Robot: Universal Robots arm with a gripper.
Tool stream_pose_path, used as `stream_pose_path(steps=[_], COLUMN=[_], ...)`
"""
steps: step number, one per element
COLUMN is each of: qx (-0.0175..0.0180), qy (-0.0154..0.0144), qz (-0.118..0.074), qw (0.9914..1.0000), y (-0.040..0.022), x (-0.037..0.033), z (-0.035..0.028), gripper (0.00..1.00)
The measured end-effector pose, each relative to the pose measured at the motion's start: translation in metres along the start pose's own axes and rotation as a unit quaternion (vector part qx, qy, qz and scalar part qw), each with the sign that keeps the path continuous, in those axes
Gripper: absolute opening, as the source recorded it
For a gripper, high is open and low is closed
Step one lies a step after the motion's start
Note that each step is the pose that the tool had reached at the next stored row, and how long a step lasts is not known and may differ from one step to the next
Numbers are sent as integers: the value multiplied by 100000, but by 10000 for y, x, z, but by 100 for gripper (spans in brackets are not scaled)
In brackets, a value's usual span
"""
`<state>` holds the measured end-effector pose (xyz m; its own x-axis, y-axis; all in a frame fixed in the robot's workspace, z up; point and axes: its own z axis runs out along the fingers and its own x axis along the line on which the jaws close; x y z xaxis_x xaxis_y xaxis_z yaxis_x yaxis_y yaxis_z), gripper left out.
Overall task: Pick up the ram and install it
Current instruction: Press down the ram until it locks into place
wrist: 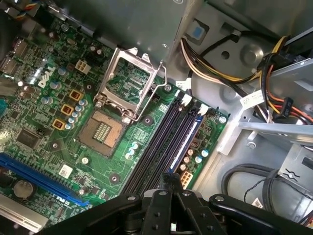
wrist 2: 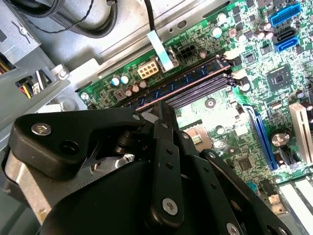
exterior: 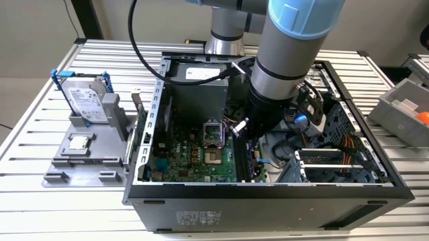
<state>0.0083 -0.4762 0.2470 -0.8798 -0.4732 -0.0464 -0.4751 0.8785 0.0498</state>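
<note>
The ram (wrist 2: 195,78) is a long dark stick with blue-marked chips. It stands on edge in one of the black memory slots (wrist: 161,142) of the green motherboard (wrist: 54,122) and shows again as the ram (wrist: 188,139) in the first wrist view. My gripper (wrist 2: 164,110) is low inside the open computer case (exterior: 268,193). Its black fingers are drawn together on the stick's top edge, near one end. In the first wrist view the gripper (wrist: 168,178) meets the same slot row. The exterior view shows the gripper (exterior: 244,129) over the slots.
A bare processor socket (wrist: 103,129) with its metal frame (wrist: 132,81) swung up lies beside the slots. Cable bundles (wrist: 220,73) and a drive cage (exterior: 335,160) crowd the other side. Outside the case stand a hard drive (exterior: 87,103) on a grey fixture (exterior: 87,153) and a grey bin (exterior: 405,108).
</note>
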Motion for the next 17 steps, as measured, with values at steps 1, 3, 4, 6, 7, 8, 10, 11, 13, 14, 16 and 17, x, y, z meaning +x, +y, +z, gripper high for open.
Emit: stream_pose_path(steps=[1, 3, 4, 6, 7, 8, 10, 11, 13, 14, 16, 17], qx=[-9, -34, -52, -77, -83, -93, -105, -109, -120, -127, -145, -153], qy=[11, 42, 58, 87, 98, 105, 117, 122, 135, 137, 151, 156], qz=[-198, -782, -1174, -1728, -1948, -2114, -2338, -2433, -2670, -2790, -3073, -3227], qw=[100000, 99997, 99993, 99985, 99981, 99978, 99973, 99970, 99964, 99961, 99953, 99948], y=[0, 1, 1, 0, 0, 0, -1, -1, -2, -2, -4, -4], x=[0, 0, -1, -5, -5, -6, -6, -7, -8, -10, -13, -15], z=[0, 0, 0, 0, 0, 0, 0, 0, 0, 0, 0, 0], gripper=[0, 0, 0, 0, 0, 0, 0, 0, 0, 0, 0, 0])
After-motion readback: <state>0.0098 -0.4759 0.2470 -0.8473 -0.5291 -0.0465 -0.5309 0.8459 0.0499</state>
